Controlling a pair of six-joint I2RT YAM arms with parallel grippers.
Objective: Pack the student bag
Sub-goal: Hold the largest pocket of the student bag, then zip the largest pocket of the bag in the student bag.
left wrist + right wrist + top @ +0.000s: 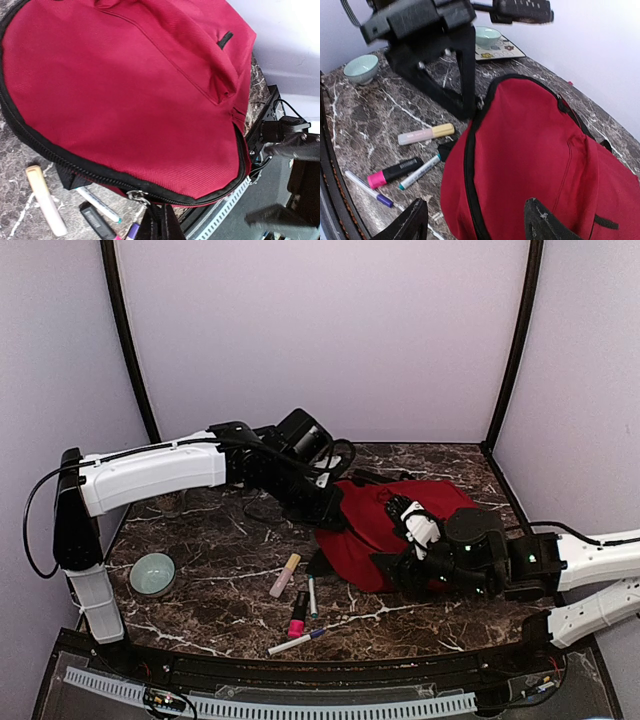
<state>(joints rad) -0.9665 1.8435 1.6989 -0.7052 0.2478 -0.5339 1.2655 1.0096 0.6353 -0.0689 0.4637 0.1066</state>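
Top external view: red student bag point(375, 535) lying on the dark marble desk point(210, 540), right of centre, between the 2 arms; black zip edge along its left and near sides. From the left, the left hand point(156, 216), closed on that black zip edge at the bag's left corner; in the left wrist view, shut fingertips just beside a metal zip ring point(137, 196), the red front panel filling most of the frame, a small black tab point(225, 40) on the upper fold. From the right, the right hand point(476, 206), open; in the right wrist view, 2 black fingers spread wide, hovering over the red fabric, contact with it impossible to tell. On bare desk left of the bag, 4 pens close together: teal-tipped marker nearest the bag's edge; cream-and-pink highlighter just beside it; pink-and-black highlighter point(298, 616) next toward the front; white pen point(297, 642) with a purple cap nearest the front edge. Well apart, at the left of the desk, an upright pale green bowl point(153, 573). Seen only in the right wrist view, at the far end of the desk: a 2nd pale bowl point(487, 35) on a patterned mat point(507, 50).
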